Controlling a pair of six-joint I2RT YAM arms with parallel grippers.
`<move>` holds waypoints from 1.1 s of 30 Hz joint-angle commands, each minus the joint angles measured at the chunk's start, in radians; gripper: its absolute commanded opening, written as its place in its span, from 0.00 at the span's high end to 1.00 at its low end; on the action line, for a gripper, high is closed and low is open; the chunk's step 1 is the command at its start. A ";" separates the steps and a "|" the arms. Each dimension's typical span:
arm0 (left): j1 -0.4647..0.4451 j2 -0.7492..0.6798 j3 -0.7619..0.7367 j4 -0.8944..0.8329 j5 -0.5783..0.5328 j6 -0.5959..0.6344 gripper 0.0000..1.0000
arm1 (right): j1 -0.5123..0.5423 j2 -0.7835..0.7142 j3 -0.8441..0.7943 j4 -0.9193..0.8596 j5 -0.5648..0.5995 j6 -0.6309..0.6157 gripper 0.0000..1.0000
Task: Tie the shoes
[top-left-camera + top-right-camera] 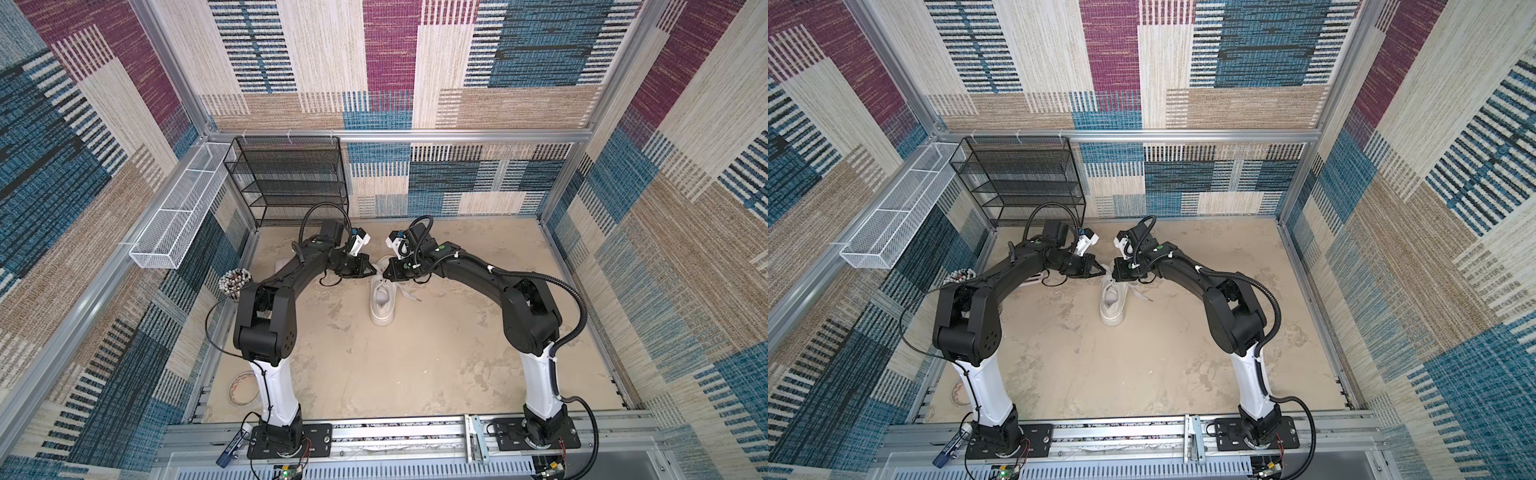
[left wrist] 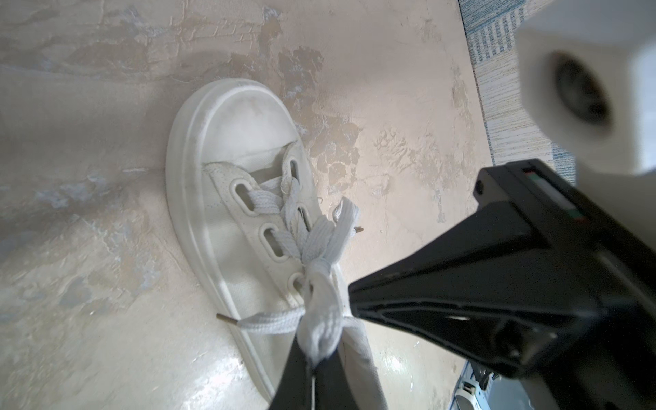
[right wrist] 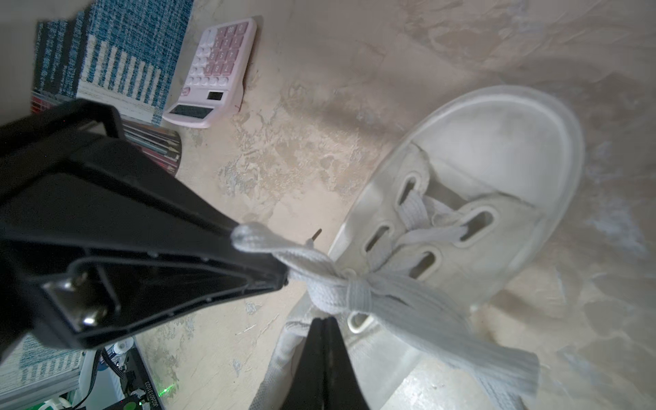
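Off to the left of the desk, a calculator lies well apart from the shoe. Next, the left claw: jaws clamped tight on a bunched loop of lace, just beside the knot. Mid-desk, toward the back, the shoe stands upright on its sole, toe to the back wall, heel to the arm bases. In both top views the two claws sit tip to tip over its laced front. One lace tip pokes out over the sole's edge. And the right claw: closed as well, tips pressed against the knot from the opposite side. It may be pinching lace there, but the angle makes that hard to call.
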 commanded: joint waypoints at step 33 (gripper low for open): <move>0.021 0.063 0.262 -0.417 -0.212 0.250 0.88 | -0.005 0.116 0.019 0.004 0.067 0.059 0.99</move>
